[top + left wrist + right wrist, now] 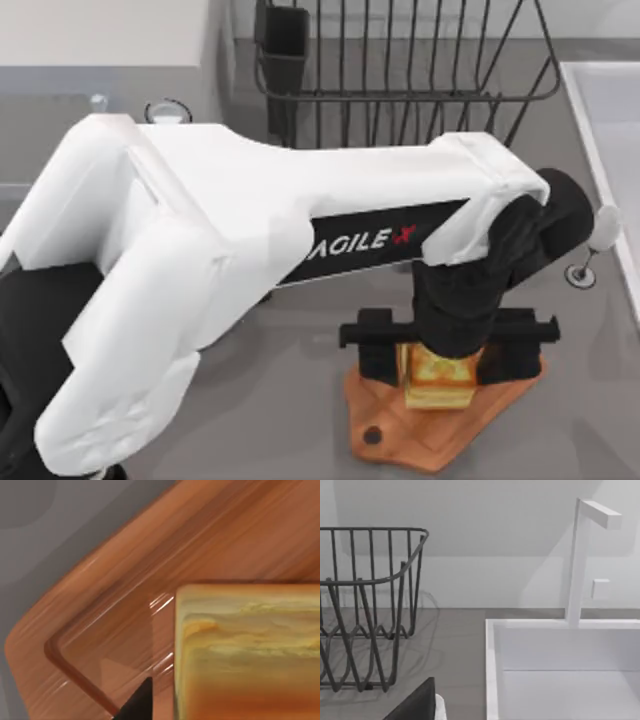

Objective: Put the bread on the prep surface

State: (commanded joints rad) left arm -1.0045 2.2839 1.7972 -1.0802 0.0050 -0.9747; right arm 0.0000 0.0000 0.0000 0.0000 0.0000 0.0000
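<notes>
From above, my left gripper (pixel 440 362) is open around the bread (pixel 440 380), which sits on the prep surface (pixel 395 420) toward its far edge, the handle at the near left corner. My left wrist camera shows the bread (pixel 250 650) touching the board (pixel 125 605) inside the grooved rim. My right wrist camera looks past a wire rack (pixel 365 610) to a white sink (pixel 560 650).

What I can't see well

My left arm (pixel 250 250) covers the far part of the prep surface (pixel 400 430); the bread (pixel 245 650) is cut off at the left wrist view's edge.
</notes>
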